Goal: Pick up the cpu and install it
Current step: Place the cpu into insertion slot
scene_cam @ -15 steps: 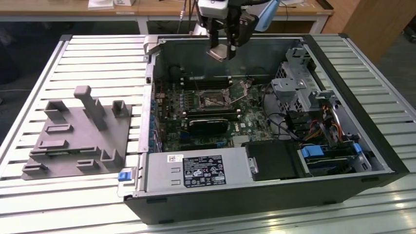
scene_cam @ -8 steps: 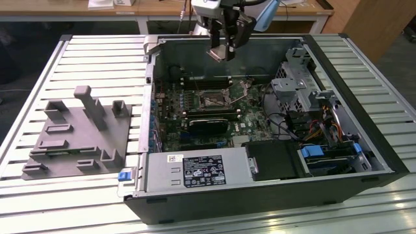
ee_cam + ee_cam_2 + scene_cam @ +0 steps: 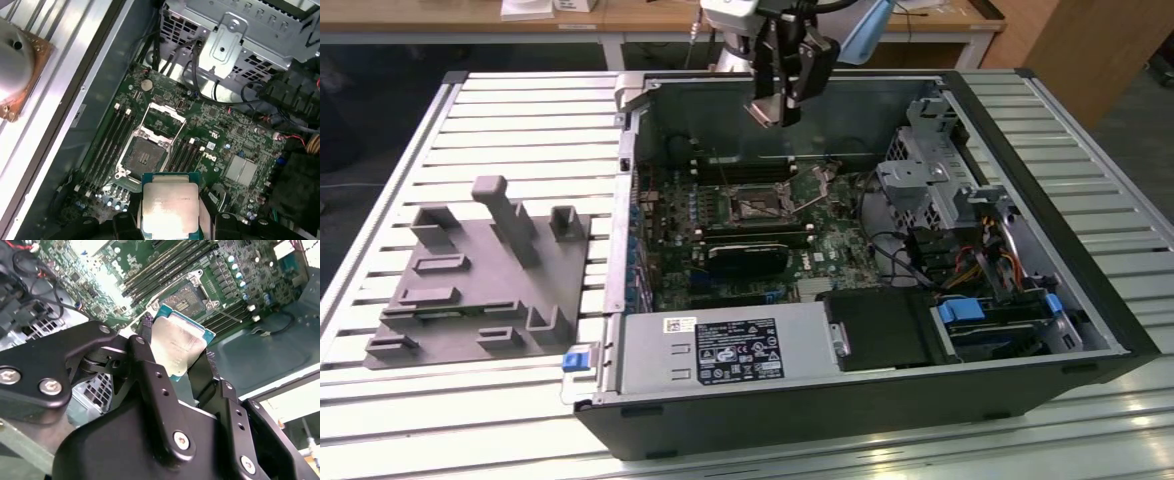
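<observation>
hand (image 3: 781, 112) clenched on the cpu (image 3: 176, 352), two black fingers (image 3: 150, 370) pinching opposite edges, chip flat between them, lid side up toward the wrist. cpu in both wrist views: pale silver-grey metal lid with glare on it, thin teal-green board rim round the edge, faint print on top, near square so no real long axis. key relation: cpu hangs above the socket (image 3: 145, 157), well apart from it, nothing touching. in the first wrist view the socket sits a bit ahead of the chip, so i'd judge the hand not quite centred over the socket, though that could be camera angle. chip edges look slightly turned against the socket frame, same caveat. socket itself is bare, its metal hold-down plate (image 3: 162, 116) flipped open. ram slots (image 3: 107, 142) flank the socket on both sides. beyond the socket, the drive cage (image 3: 235, 40). farthest from the socket, outside the pc case (image 3: 854, 420) on the slatted table (image 3: 520, 120), the grey holder block (image 3: 480, 275).
</observation>
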Controlling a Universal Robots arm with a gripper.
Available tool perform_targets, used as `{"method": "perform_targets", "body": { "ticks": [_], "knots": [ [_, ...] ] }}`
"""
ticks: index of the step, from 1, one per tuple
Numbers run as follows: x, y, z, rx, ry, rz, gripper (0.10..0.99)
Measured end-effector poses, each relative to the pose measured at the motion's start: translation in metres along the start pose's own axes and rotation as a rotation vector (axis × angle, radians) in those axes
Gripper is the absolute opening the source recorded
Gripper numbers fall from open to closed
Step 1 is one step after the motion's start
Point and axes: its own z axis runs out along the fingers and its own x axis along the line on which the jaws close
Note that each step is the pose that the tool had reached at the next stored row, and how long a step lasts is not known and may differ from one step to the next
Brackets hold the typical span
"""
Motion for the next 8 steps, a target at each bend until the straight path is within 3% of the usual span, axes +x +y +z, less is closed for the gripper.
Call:
{"method": "perform_targets", "body": {
  "ticks": [8],
  "knots": [
    [0.0001,0.0000,0.0009,0.004,-0.0056,0.116,0.537]
  ]
}}
